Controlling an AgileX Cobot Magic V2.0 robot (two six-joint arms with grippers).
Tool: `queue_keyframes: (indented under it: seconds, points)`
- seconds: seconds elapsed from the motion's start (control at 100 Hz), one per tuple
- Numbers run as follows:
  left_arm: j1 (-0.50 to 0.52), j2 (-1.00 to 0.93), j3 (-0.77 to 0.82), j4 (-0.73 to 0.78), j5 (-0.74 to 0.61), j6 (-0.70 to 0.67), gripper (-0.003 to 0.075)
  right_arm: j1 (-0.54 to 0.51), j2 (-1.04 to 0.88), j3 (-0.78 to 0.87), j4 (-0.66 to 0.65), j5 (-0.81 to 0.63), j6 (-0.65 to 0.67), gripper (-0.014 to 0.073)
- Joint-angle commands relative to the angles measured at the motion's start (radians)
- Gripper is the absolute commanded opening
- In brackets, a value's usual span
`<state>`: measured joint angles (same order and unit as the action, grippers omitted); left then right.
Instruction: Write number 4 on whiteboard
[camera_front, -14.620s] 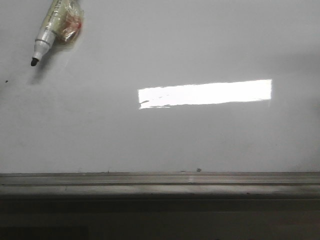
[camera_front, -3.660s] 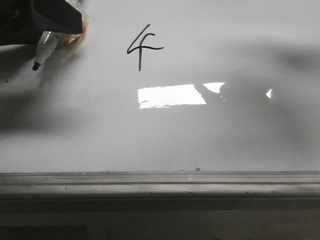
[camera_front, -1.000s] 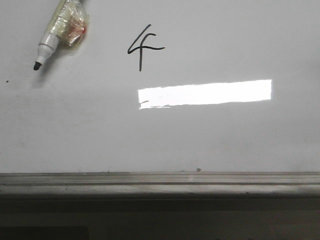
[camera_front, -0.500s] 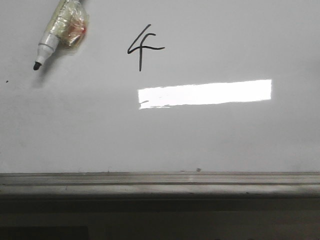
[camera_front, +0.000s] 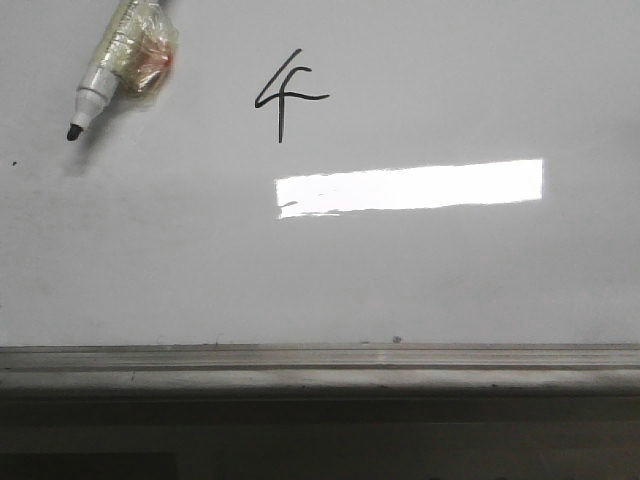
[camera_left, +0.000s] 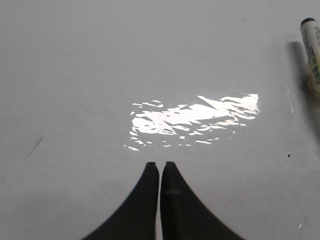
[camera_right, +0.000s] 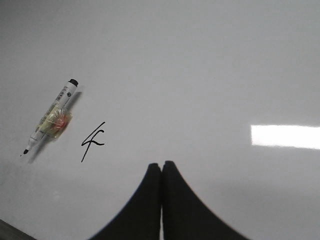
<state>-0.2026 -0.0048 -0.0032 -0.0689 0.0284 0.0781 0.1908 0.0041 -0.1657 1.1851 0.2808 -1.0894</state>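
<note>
A thin black number 4 (camera_front: 283, 95) stands drawn on the pale whiteboard (camera_front: 450, 270), left of centre in the front view; the right wrist view shows the number 4 (camera_right: 93, 141) too. A white marker (camera_front: 112, 58) wrapped in clear tape lies flat at the far left, black tip uncovered, apart from both grippers. In its wrist view my left gripper (camera_left: 160, 164) is shut and empty above bare board, the marker's end (camera_left: 311, 50) off at the frame edge. My right gripper (camera_right: 161, 164) is shut and empty too, with the marker (camera_right: 50, 119) and the 4 well away. Neither gripper appears in the front view.
A grey metal ledge (camera_front: 320, 365) runs along the board's near edge. A bright rectangular glare patch (camera_front: 410, 187) lies below the 4. Tiny dark specks (camera_front: 13, 162) dot the board.
None over the last second. Longer ago the board was blank; then the 4 appeared and an arm that was over the marker at the far left drew out of the front view.
</note>
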Motion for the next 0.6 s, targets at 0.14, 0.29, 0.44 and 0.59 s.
queue_keyframes:
  seconds: [0.14, 0.29, 0.44, 0.59]
  points:
    - [0.003, -0.027, 0.028, -0.009, -0.076, -0.013, -0.0020, -0.005, 0.011, -0.024, 0.014, -0.037, -0.012, -0.0065]
    - [0.003, -0.027, 0.028, -0.009, -0.076, -0.013, -0.0020, -0.005, 0.011, -0.024, 0.014, -0.039, -0.012, -0.0065]
    - [0.003, -0.027, 0.028, -0.009, -0.076, -0.013, -0.0020, -0.005, 0.011, -0.023, 0.014, -0.043, -0.012, -0.0065]
    - [0.003, -0.027, 0.028, -0.009, -0.076, -0.013, -0.0020, -0.007, 0.011, -0.013, -0.178, -0.100, 0.031, -0.0065]
